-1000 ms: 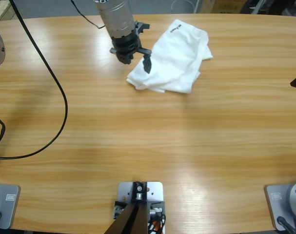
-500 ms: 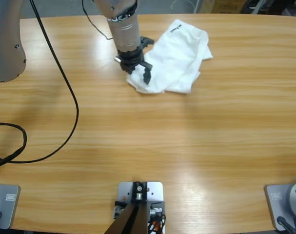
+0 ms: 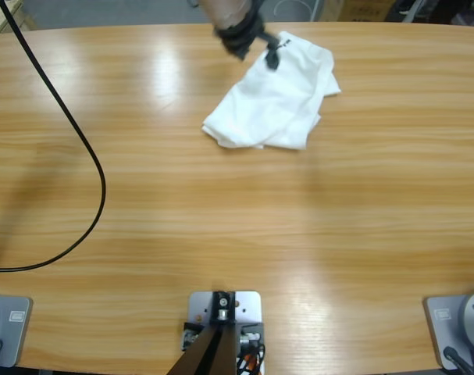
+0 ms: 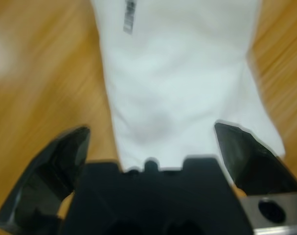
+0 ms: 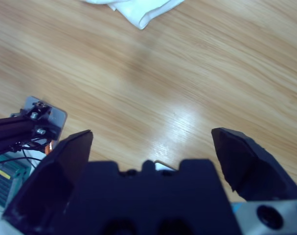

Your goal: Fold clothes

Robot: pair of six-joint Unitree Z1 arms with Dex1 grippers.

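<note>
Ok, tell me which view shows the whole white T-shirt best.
The high view: the T-shirt lies folded on the table, its full outline visible. The left wrist view shows only part of it, filling the space between the open left tool jaws. The right wrist view catches just a corner at its top edge.

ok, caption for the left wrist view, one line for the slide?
Left gripper, jaws open, poised over a folded white T-shirt with its dark neck lettering showing, on the wooden table.
</note>
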